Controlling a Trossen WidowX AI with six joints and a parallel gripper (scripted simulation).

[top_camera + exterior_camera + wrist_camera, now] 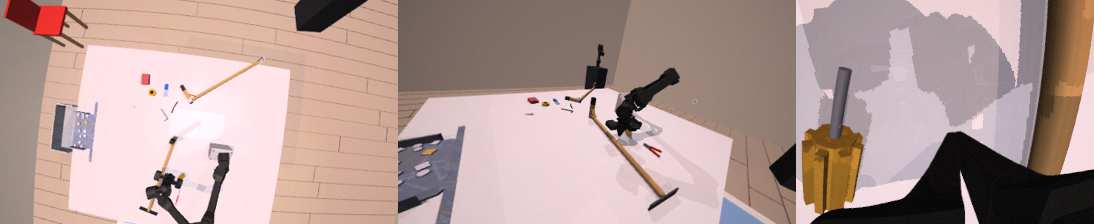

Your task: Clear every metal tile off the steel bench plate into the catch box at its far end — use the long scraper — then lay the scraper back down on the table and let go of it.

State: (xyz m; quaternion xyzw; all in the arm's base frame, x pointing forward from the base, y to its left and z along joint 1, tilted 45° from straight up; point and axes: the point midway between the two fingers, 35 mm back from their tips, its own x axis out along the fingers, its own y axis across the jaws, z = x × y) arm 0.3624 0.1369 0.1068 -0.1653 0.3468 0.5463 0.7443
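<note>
Lying on tabletop, lower ctr of top view: long scraper (166, 163) (629, 157) (1063, 90), beside gripper (169, 180) (623, 130) (953, 139), R side of wrist view; jaws together, empty. No labels legible.

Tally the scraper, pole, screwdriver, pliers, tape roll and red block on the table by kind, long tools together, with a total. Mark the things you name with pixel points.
Long tools (scraper (167, 160) (632, 157) (1063, 100), pole (227, 80) (587, 94)): 2
Screwdriver (182, 176) (628, 133) (833, 170): 1
Pliers (177, 199) (657, 150): 1
Tape roll (149, 93) (543, 104): 1
Red block (145, 79) (532, 100): 1
Total: 6

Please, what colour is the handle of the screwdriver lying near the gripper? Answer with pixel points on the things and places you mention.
The screwdriver handle (182, 176) (628, 133) (831, 170) is yellow-orange, seen best in the wrist view.
</note>
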